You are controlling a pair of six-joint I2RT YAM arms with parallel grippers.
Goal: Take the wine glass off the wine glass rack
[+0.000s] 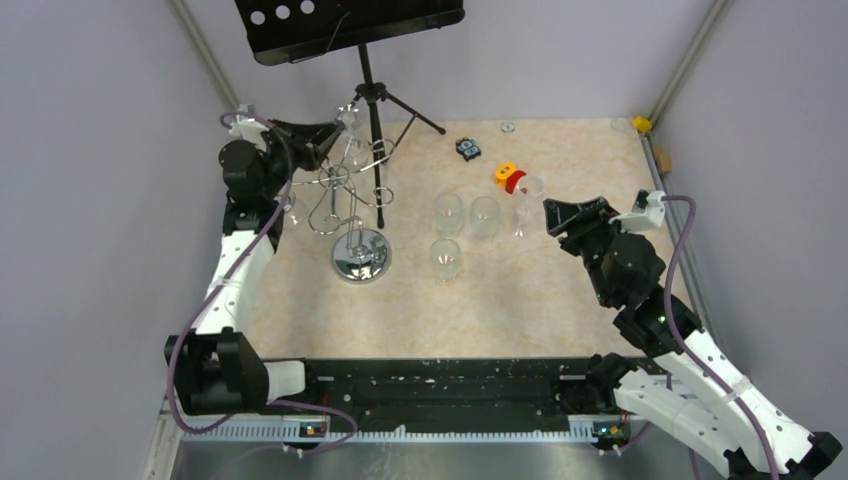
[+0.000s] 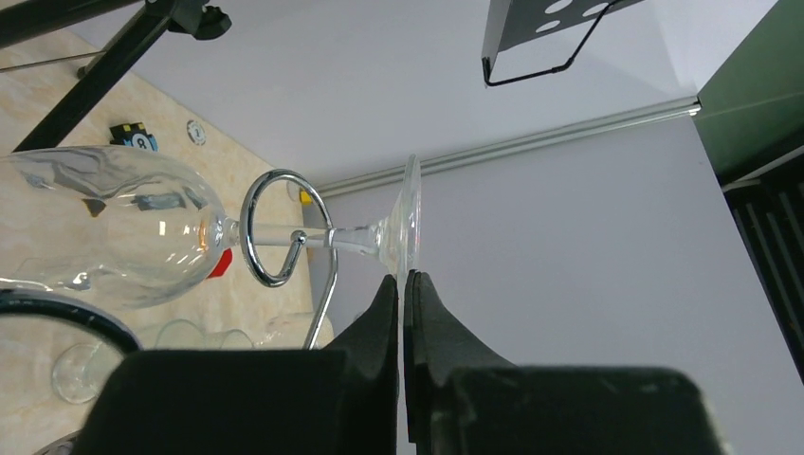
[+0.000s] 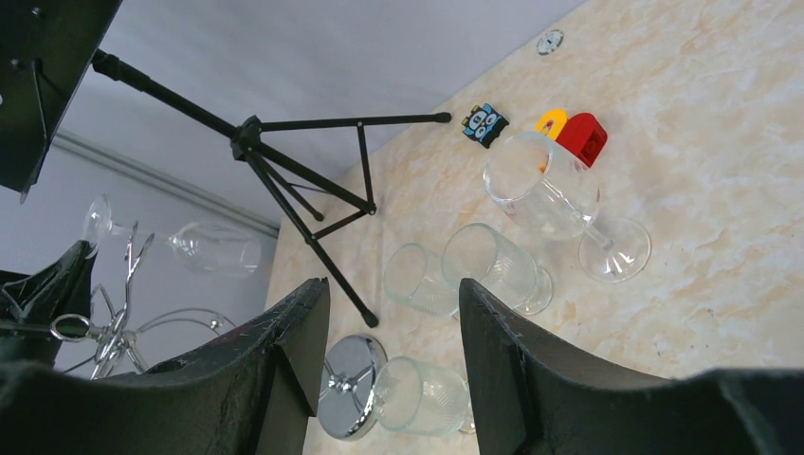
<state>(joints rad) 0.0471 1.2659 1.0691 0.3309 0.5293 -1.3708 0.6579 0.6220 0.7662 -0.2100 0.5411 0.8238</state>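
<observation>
Left end effector (image 2: 403,284) is pressing its fingers fully together at the foot rim of the wine glass (image 2: 114,232), which is hanging by its stem in a loop of the wine glass rack (image 2: 275,227), while the right end effector (image 3: 393,294) is hovering wide and empty above tumblers (image 3: 493,265) on the worktop (image 3: 721,142).

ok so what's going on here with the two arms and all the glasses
The left gripper has its jaws closed, seemingly on the rim of the foot of the wine glass, whose stem sits in a loop of the wine glass rack; the glass is not yet off. The right gripper hovers with jaws open and empty, near the tumblers and a second wine glass standing on the table.
</observation>
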